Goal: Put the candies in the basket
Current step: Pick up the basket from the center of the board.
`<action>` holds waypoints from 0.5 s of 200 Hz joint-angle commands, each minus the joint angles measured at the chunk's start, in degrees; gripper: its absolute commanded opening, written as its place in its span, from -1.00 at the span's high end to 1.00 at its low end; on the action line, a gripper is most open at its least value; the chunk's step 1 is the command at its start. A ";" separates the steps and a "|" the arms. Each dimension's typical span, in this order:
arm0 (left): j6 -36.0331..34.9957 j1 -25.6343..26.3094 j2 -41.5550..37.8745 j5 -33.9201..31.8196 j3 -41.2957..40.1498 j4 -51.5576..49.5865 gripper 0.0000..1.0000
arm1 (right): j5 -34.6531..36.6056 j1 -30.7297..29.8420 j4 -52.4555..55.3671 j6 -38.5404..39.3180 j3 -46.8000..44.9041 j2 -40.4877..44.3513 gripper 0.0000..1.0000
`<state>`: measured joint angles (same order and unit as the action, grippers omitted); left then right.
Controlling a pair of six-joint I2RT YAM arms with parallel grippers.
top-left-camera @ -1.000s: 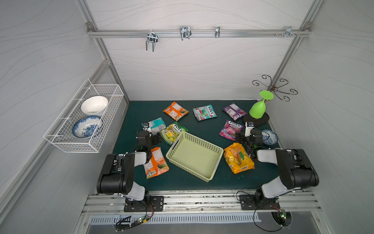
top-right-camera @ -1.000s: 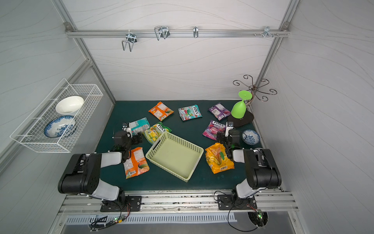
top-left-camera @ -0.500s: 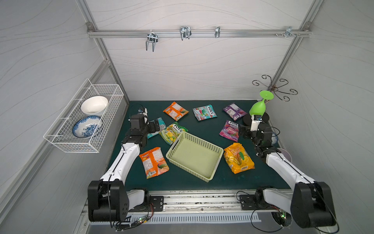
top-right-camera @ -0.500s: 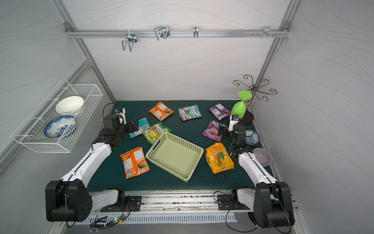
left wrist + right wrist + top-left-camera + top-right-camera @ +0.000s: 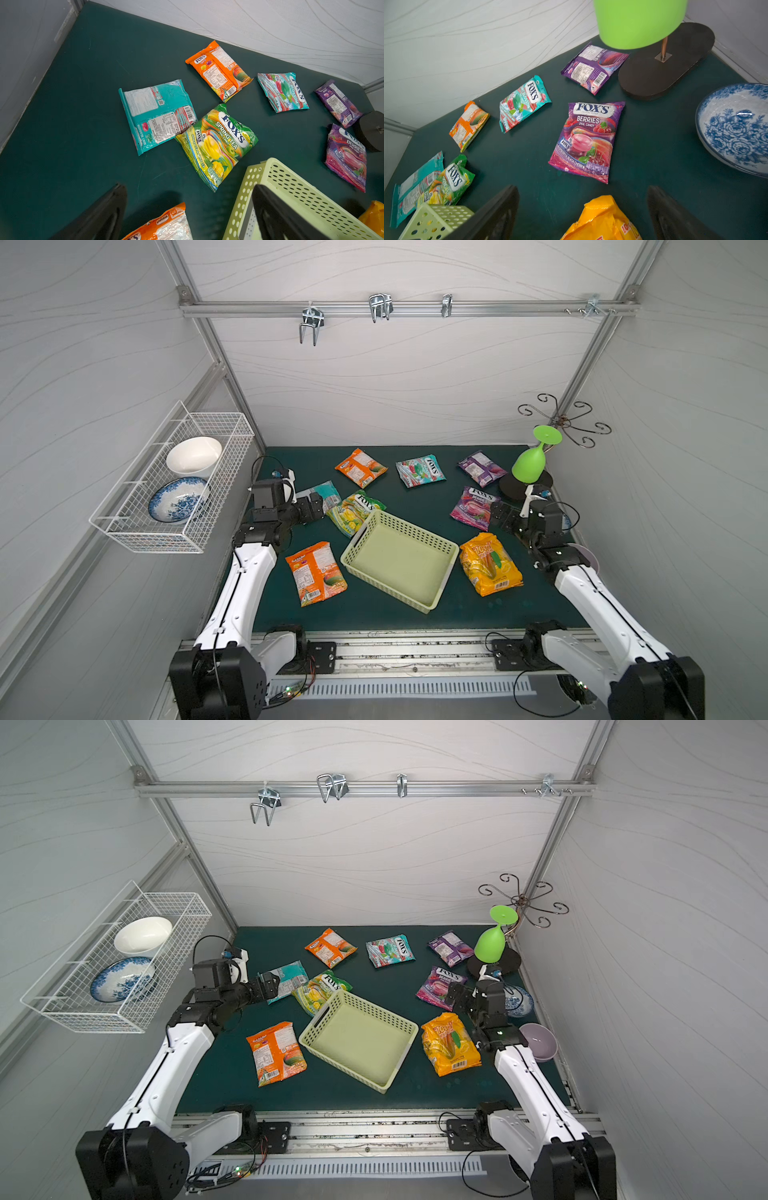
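Observation:
The pale green basket (image 5: 399,564) stands empty mid-mat. Candies lie around it: a far orange packet (image 5: 360,467), a teal one (image 5: 419,470), a purple one (image 5: 480,466), the berries packet (image 5: 473,508), a yellow-orange bag (image 5: 490,564), a near orange packet (image 5: 318,572), a green one (image 5: 355,512) and a teal one lying face down (image 5: 326,495). My left gripper (image 5: 313,508) hovers open by the face-down teal packet (image 5: 155,116), with nothing held. My right gripper (image 5: 500,516) hovers open between the berries packet (image 5: 588,139) and the yellow-orange bag (image 5: 602,218).
A white wire basket (image 5: 137,531) on the left wall holds two bowls. A green goblet (image 5: 530,462) hangs on a black-based stand (image 5: 525,485) at the far right. A blue-patterned bowl (image 5: 737,126) and a purple bowl (image 5: 538,1042) sit by the right arm.
Both arms have unfolded from a low tucked pose at the front and risen higher over the mat. The grippers stay open. The packets and the basket have not moved.

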<state>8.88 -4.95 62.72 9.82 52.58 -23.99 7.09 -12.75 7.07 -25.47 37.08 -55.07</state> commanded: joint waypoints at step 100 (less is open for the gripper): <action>1.29 1.89 0.39 -4.80 2.74 -0.17 -0.97 | -4.66 -21.29 17.97 18.92 19.76 -14.71 -0.98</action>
<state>9.69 -3.75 62.85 6.13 52.60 -24.23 4.51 -30.89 21.39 -12.78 53.69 -66.74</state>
